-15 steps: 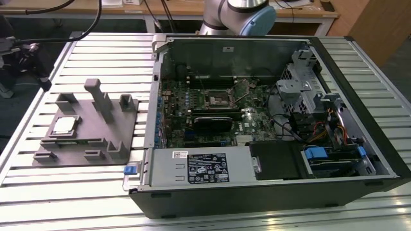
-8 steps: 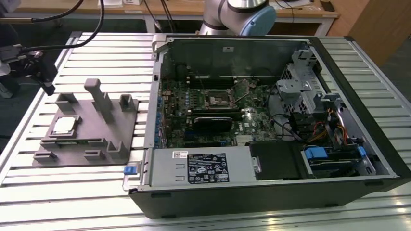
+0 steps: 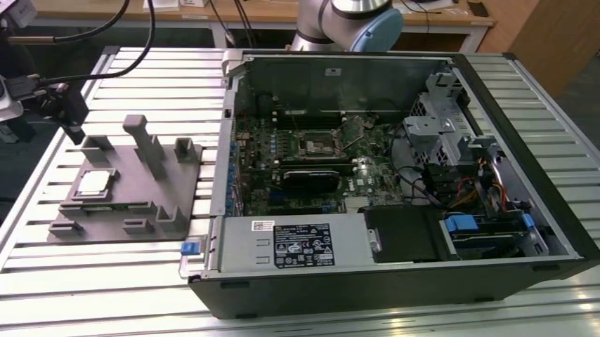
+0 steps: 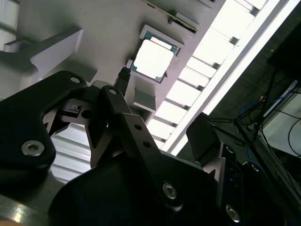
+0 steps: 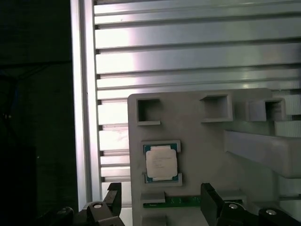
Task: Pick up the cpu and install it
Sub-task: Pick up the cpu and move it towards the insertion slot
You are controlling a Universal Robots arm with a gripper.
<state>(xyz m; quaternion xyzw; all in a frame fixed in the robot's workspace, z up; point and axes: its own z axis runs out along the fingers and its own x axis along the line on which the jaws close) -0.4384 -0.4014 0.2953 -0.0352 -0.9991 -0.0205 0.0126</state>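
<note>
The fingers (image 5: 210, 200) are seen spread wide, nothing held; the cpu (image 5: 161, 162) is seated flat, silver-topped, in the grey tray (image 5: 207, 141).

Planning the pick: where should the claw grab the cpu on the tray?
By its two free opposite edges, straight down from above. The cpu lies flat in the grey tray, and raised lips hug its other two sides.
</note>
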